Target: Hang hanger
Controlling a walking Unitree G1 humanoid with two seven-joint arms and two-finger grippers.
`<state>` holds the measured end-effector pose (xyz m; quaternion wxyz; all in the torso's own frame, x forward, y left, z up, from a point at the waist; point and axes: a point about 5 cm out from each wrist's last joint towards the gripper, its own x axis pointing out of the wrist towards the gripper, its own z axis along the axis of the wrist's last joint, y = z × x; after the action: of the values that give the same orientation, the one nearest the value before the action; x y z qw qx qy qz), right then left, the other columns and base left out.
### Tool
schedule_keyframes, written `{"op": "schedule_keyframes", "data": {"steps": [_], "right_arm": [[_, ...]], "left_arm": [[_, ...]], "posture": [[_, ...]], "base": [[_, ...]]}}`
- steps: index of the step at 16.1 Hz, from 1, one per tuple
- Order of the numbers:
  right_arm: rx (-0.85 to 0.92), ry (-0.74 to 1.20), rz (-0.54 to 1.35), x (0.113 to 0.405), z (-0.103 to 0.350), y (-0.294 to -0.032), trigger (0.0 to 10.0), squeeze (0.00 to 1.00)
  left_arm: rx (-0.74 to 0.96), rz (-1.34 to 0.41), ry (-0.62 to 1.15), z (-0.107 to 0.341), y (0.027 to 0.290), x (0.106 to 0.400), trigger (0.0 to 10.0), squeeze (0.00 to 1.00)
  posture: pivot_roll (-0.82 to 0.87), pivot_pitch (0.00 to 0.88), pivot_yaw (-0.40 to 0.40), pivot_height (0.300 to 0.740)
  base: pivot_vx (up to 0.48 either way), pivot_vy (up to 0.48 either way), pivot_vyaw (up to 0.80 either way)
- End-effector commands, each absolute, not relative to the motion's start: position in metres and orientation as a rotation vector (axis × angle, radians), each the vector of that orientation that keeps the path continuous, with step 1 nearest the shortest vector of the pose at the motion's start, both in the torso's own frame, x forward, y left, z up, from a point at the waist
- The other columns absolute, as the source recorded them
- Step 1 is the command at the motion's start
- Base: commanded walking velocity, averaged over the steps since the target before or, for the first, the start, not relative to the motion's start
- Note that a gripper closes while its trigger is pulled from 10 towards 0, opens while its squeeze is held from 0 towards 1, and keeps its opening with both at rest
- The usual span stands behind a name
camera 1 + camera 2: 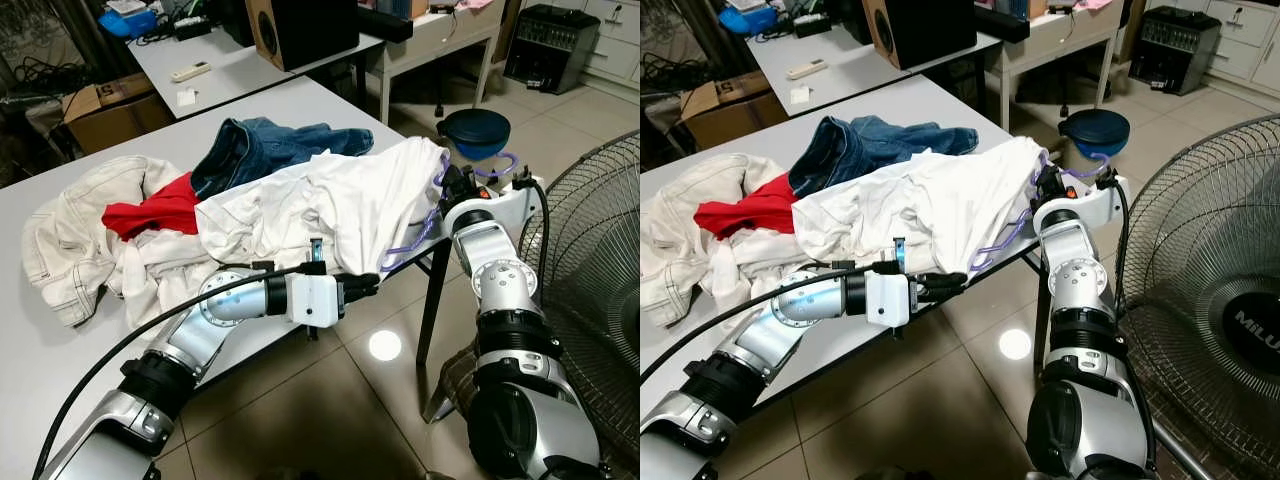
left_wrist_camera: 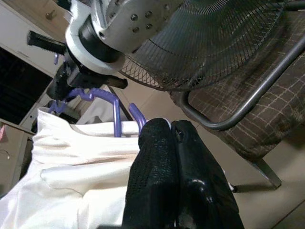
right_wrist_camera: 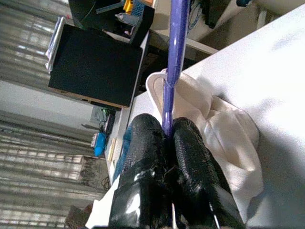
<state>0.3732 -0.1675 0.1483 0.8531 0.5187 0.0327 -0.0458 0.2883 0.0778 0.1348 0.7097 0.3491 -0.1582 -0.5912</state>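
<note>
A purple hanger sits inside a white shirt lying at the right end of the grey table. Part of its lower arm curves out below the shirt's edge. My right gripper is beside the table's corner, shut on the hanger's purple neck where it leaves the collar. My left gripper reaches along the table's front edge. Its fingers are pressed shut on the shirt's hem just below the hanger. The shirt's edge is pinched between them.
Blue jeans, a red cloth and a cream garment are piled on the table behind the shirt. A large standing fan is close on the right. A blue bin and a second table stand beyond.
</note>
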Motion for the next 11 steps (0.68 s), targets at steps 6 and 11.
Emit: {"op": "schedule_keyframes", "data": {"steps": [6, 11], "right_arm": [[1.079, 0.034, -0.100, 0.385, 0.159, -0.157, 10.0, 0.00], [1.095, 0.052, -0.017, 0.390, 0.172, -0.125, 10.0, 0.00]], "left_arm": [[0.744, -1.345, -0.438, 0.154, 0.064, 0.284, 0.0, 0.00], [0.679, -1.327, -0.459, 0.158, 0.049, 0.285, 0.0, 0.00]], "posture": [[-0.06, 0.000, 0.151, 0.740], [-0.07, 0.000, 0.153, 0.740]], "base": [[0.000, 0.000, 0.00], [0.000, 0.000, 0.00]]}}
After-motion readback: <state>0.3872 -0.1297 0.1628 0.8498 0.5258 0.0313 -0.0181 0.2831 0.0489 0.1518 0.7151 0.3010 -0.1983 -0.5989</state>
